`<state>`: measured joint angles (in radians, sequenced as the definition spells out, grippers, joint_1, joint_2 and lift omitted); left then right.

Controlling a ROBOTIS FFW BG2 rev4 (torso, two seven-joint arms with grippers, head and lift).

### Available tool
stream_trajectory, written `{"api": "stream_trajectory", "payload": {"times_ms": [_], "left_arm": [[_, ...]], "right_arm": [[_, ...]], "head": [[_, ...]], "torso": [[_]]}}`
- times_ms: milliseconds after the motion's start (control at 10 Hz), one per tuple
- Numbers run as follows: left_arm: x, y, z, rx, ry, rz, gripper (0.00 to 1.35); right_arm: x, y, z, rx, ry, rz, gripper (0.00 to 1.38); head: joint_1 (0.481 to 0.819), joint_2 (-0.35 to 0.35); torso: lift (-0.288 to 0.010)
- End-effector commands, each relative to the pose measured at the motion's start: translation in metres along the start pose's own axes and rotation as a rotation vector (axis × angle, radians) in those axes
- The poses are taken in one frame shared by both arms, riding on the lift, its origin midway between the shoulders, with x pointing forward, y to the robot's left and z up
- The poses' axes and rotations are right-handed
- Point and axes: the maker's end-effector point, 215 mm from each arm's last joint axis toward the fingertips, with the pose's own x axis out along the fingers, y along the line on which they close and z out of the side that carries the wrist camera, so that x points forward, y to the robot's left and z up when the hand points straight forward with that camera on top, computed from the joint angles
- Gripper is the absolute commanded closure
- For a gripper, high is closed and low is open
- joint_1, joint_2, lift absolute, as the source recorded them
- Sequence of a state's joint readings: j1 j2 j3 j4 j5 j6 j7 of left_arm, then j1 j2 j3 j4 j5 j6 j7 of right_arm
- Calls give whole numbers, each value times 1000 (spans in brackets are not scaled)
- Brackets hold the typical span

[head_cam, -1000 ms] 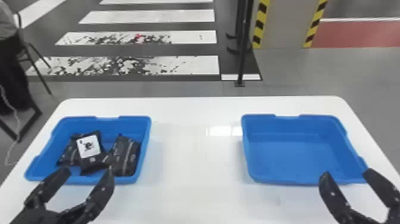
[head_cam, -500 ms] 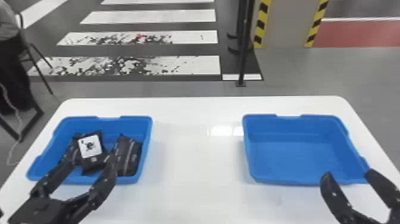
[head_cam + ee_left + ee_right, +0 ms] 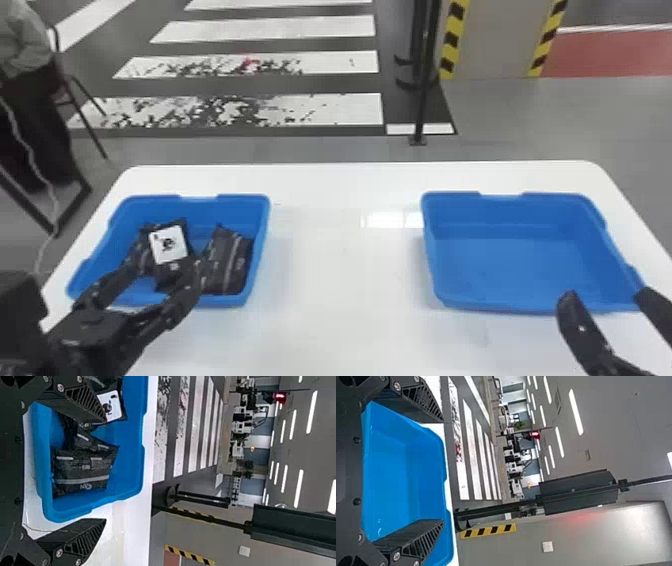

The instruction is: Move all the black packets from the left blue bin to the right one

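In the head view my left gripper is open over the near part of the left blue bin, its fingers around the middle of the black packets. One packet carries a white label; another packet leans by the bin's right wall. Part of the pile is hidden behind the fingers. In the left wrist view, the left gripper has a striped packet between its spread fingers. My right gripper stays parked, open, at the near edge of the right blue bin. The right wrist view shows that gripper too, its fingers apart.
Both bins stand on a white table, with bare tabletop between them. Beyond its far edge a black post rises from the floor. A chair with a seated person is at the far left.
My left gripper has moved forward and to the right, from the near edge of the left bin to over the packets. The packets and the right arm look unmoved.
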<state>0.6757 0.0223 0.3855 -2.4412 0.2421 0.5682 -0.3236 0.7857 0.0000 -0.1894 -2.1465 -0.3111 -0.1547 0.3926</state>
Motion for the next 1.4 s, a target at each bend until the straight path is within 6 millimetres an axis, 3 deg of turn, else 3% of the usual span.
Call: {"api": "stream_trajectory", "payload": {"times_ms": [0, 200, 500, 800, 1100, 1200, 1300], "left_arm": [[16, 3, -7, -12, 40, -9, 165], [39, -1, -19, -36, 102, -41, 167], [65, 17, -34, -68, 196, -15, 179], [97, 13, -48, -120, 298, -85, 183], [109, 2, -76, -188, 408, -132, 197], [117, -4, -79, -203, 413, -159, 262], [122, -8, -78, -210, 413, -181, 530]], "right_arm": [[0, 0, 0, 2, -1, -1, 136], [-1, 1, -2, 14, 0, 0, 136], [-1, 1, -3, 21, 0, -1, 136], [0, 2, -2, 24, -3, 1, 136], [0, 3, -5, 38, 0, 0, 136], [0, 3, -5, 38, 0, 0, 136], [0, 3, -5, 38, 0, 0, 136]], "head": [[695, 104], [695, 103], [695, 98], [695, 104], [695, 91], [695, 86], [695, 75]], "torso": [[-154], [-154], [-154], [-154], [-154], [-154], [-154]]}}
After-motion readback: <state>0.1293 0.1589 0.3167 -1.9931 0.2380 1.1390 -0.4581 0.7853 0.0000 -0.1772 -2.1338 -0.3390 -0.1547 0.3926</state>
